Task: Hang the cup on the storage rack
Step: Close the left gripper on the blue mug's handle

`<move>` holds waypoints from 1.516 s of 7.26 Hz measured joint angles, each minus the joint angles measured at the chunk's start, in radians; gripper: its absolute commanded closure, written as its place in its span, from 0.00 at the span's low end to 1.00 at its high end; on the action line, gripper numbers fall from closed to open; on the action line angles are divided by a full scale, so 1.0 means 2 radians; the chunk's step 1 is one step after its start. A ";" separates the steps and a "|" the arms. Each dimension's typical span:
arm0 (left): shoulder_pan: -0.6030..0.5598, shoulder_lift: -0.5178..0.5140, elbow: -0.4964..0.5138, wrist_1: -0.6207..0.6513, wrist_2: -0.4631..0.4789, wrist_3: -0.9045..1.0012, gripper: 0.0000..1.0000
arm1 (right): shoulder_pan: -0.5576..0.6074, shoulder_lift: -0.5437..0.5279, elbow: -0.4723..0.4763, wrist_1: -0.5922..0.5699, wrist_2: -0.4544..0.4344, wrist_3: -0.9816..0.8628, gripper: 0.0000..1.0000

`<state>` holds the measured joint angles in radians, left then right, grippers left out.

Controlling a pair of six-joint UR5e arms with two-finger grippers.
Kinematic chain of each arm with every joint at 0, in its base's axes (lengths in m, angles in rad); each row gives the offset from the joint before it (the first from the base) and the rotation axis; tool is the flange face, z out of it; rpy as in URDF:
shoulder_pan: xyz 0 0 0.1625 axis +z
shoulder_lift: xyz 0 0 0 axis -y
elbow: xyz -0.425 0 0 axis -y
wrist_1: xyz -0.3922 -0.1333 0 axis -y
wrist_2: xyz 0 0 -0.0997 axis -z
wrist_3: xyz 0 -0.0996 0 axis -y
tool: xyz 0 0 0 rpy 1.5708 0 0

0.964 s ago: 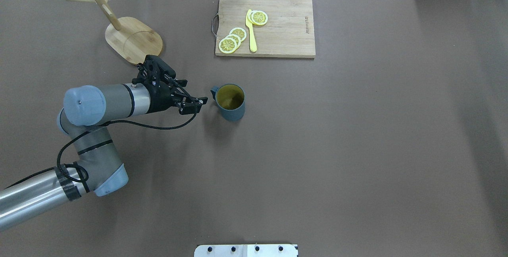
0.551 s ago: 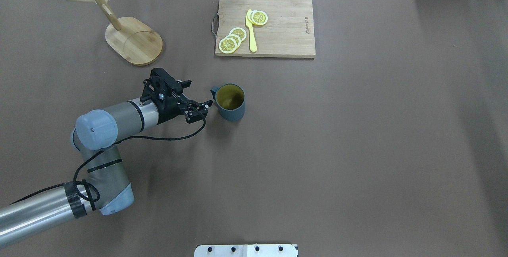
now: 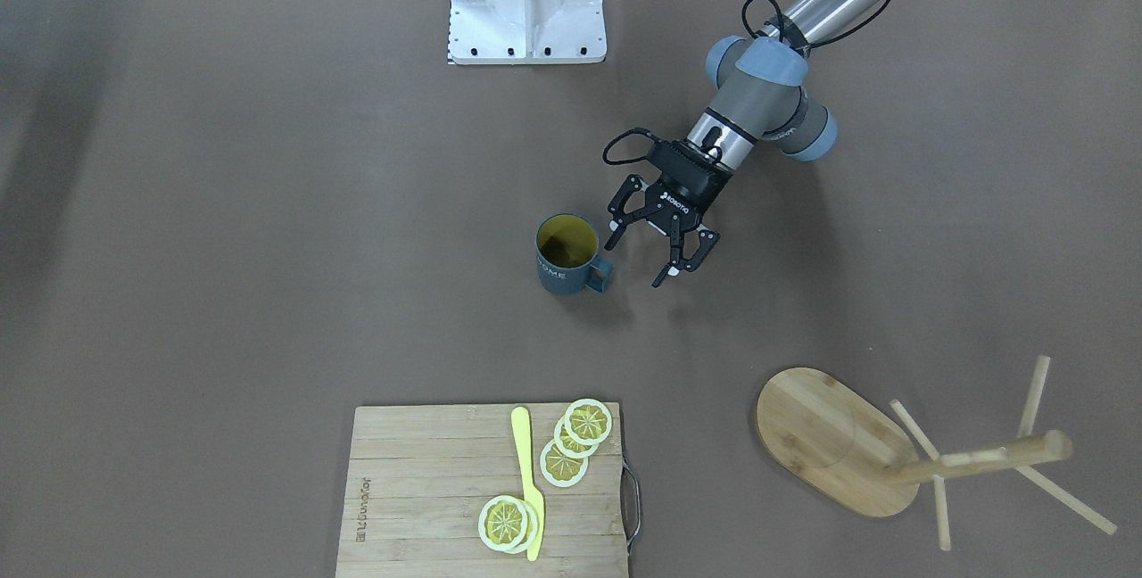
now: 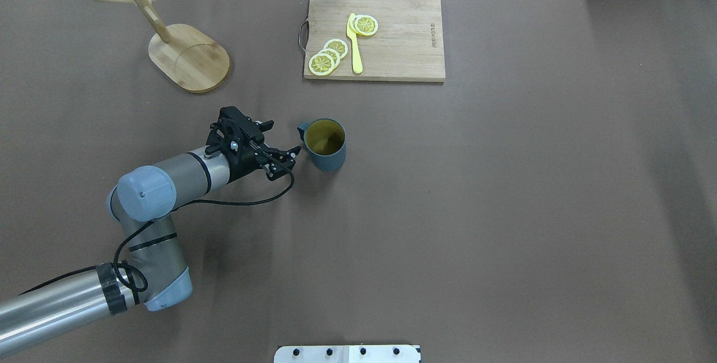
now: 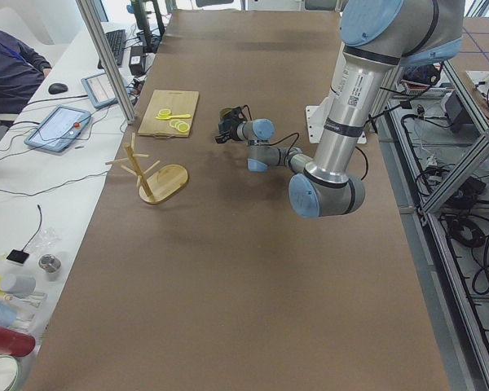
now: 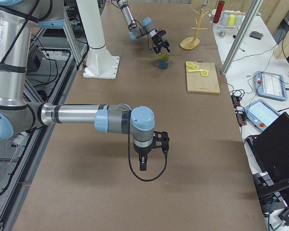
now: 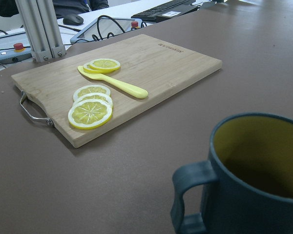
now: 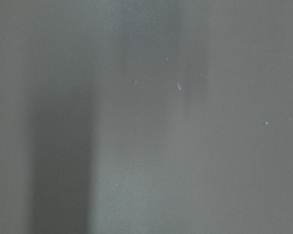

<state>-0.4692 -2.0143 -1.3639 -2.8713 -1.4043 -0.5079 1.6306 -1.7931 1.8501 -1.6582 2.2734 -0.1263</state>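
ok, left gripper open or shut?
Open. The left gripper's jaws stand wide apart beside the cup, with nothing between them.

I'm seeing brown-covered table [image 4: 504,212], aluminium frame post [image 5: 106,57] at its left edge; white side desk [image 5: 24,204] beyond, tablet [image 5: 59,128], keyboard [image 5: 114,46] farther along

This is a robotics lab. A long table [image 5: 228,285] under a brown cover sits inside an aluminium frame [image 5: 107,61], a white pedestal [image 6: 98,48] stands at its edge, and grey industrial robot arms [image 6: 72,115] reach over it. Along the left of the exterior left view, a white bench carries a teach pendant [image 5: 57,128], a keyboard [image 5: 115,47] and a mouse [image 5: 59,88]. A seated person [image 5: 8,69] is in the upper left corner. Black cables [image 5: 464,232] coil at the right.
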 measured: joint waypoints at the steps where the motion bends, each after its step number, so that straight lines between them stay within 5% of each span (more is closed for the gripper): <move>1: 0.000 -0.006 0.004 0.000 -0.001 0.000 0.27 | 0.000 0.000 0.000 0.000 0.000 0.000 0.00; 4: 0.000 -0.021 0.020 0.000 -0.001 0.001 0.42 | 0.000 0.000 0.000 0.000 0.000 0.000 0.00; 11: -0.003 -0.025 0.025 0.001 -0.004 0.001 0.44 | 0.000 0.001 0.001 0.001 0.000 0.009 0.00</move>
<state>-0.4755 -2.0638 -1.3149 -2.8702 -1.4117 -0.5062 1.6306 -1.7917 1.8530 -1.6567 2.2734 -0.1091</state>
